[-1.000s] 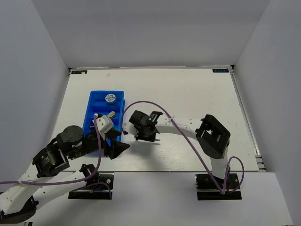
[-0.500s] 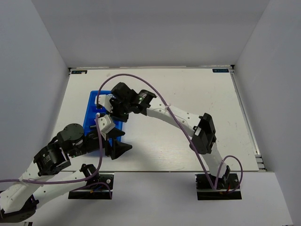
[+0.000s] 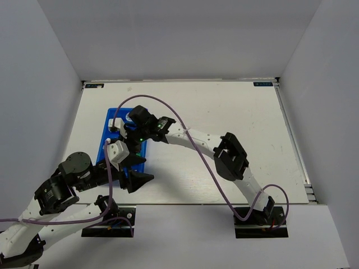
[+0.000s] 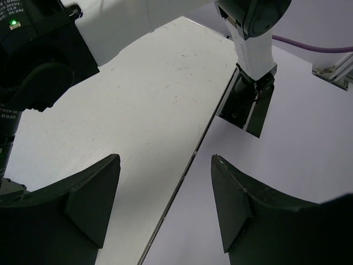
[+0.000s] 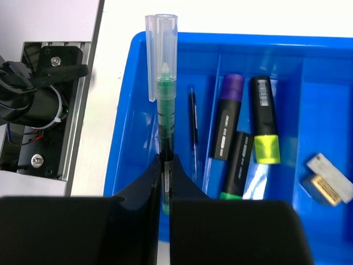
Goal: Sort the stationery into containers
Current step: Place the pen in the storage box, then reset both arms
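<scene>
The blue tray (image 5: 124, 132) lies under my right gripper (image 5: 165, 163), which is shut on a green pen with a clear cap (image 5: 163, 94). The pen hangs over the tray's leftmost long compartment. Beside it in the tray lie a thin dark pen (image 5: 193, 118), a purple-ended marker (image 5: 229, 118), a yellow-ended marker (image 5: 263, 124), a green-ended marker (image 5: 237, 165) and a whitish eraser (image 5: 328, 185). In the top view the right gripper (image 3: 134, 133) hovers above the tray (image 3: 111, 120). My left gripper (image 3: 140, 171) stands open and empty just off the tray's near right corner.
The left wrist view shows its open gripper (image 4: 165, 185) over the table's front edge (image 4: 212, 118), with the right arm's base (image 4: 248, 105) beyond. A purple cable (image 3: 185, 134) arcs above the tray. White walls close in the table.
The right arm has swung from the table's middle left to above the tray, carrying the pen. The left arm has drawn back a little.
</scene>
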Controlling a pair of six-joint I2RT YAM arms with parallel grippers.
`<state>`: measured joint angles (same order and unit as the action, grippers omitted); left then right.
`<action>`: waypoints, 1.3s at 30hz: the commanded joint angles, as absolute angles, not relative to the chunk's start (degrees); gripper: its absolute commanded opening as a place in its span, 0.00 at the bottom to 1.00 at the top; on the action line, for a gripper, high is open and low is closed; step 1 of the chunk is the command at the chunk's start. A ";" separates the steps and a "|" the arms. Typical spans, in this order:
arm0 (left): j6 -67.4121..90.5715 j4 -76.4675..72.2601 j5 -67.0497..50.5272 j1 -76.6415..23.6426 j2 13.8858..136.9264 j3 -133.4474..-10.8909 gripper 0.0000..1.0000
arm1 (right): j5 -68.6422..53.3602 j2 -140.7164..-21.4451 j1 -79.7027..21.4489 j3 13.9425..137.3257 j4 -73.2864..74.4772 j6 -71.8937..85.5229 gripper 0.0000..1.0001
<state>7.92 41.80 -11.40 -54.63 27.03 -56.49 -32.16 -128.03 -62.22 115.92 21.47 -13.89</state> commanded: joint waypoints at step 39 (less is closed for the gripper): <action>8.79 45.36 1.48 -54.93 38.93 -56.88 0.88 | 13.80 -103.80 -44.05 101.43 45.22 -17.24 0.79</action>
<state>8.43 43.90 -3.70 -54.63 37.26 -58.24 9.13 -105.91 -47.09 104.22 33.69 -17.04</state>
